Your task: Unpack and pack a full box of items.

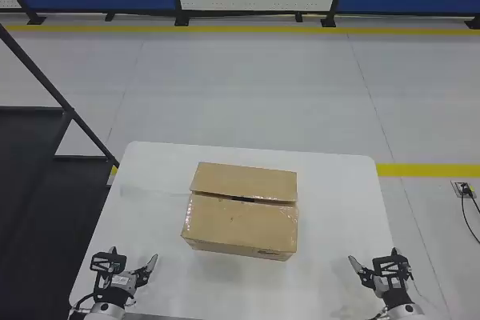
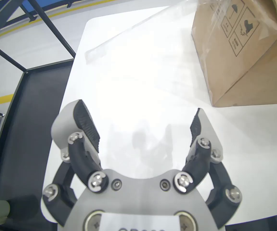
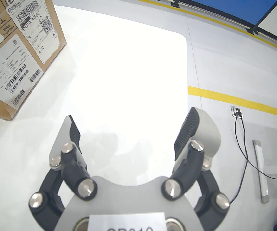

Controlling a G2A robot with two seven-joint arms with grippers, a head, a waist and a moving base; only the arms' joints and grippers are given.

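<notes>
A brown cardboard box (image 1: 242,210) stands in the middle of the white table (image 1: 336,208), its top flaps lying nearly closed with a dark slit between them. A loose strip of clear tape (image 1: 148,190) trails from its top onto the table on one side; the left wrist view shows the tape (image 2: 138,27) running off the box (image 2: 244,49). My left gripper (image 1: 126,268) (image 2: 138,118) sits open and empty at the table's near edge. My right gripper (image 1: 380,268) (image 3: 131,128) is open and empty at the opposite near corner, with the labelled side of the box (image 3: 20,56) ahead of it.
A dark metal rack with a black shelf (image 1: 24,208) stands beside the table on the left gripper's side. A floor socket with a black cable (image 1: 464,192) lies on the floor past the other side.
</notes>
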